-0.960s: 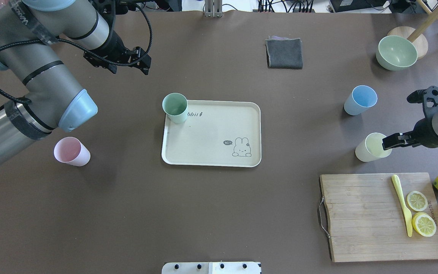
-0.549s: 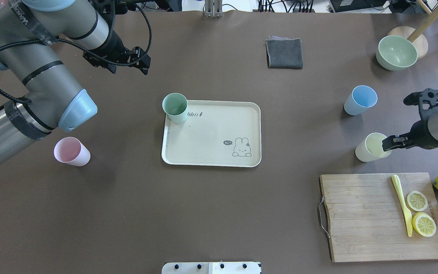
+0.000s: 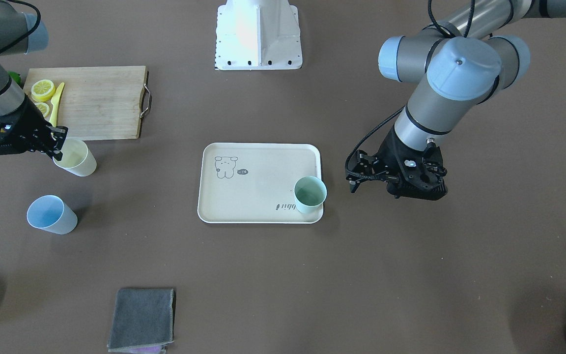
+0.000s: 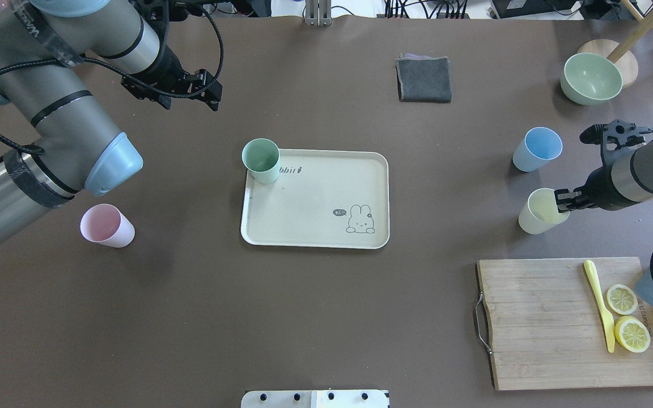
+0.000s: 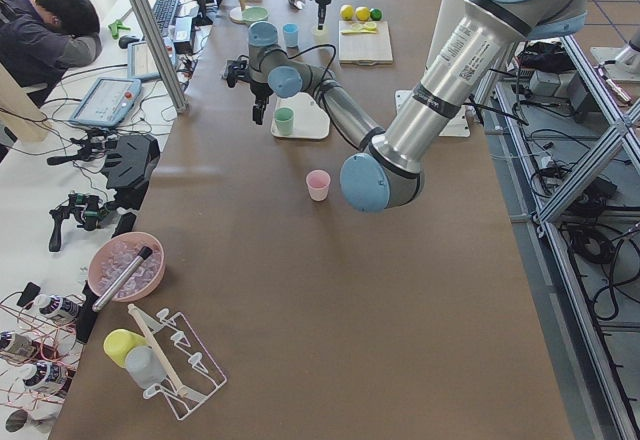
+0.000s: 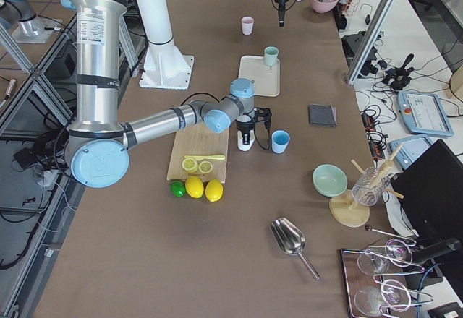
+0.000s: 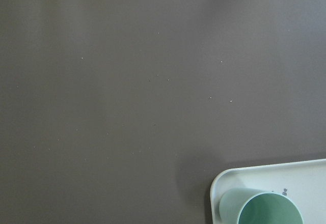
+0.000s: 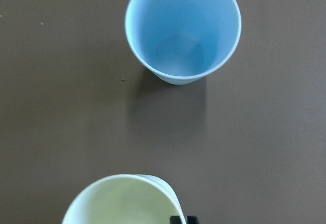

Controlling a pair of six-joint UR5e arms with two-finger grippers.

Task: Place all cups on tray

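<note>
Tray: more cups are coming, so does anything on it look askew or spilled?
Nothing stands out. The mint green cup stands upright inside a corner of the tray, close to its rim; no spill shows.

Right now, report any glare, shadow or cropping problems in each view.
Front-facing view: the white robot base is blown out by glare. Right wrist view: the blue cup is sharp, with a soft shadow below it; the yellow cup is cut off by the bottom edge. Left wrist view: the mint cup is cropped at the bottom corner, standing on the tray.
</note>
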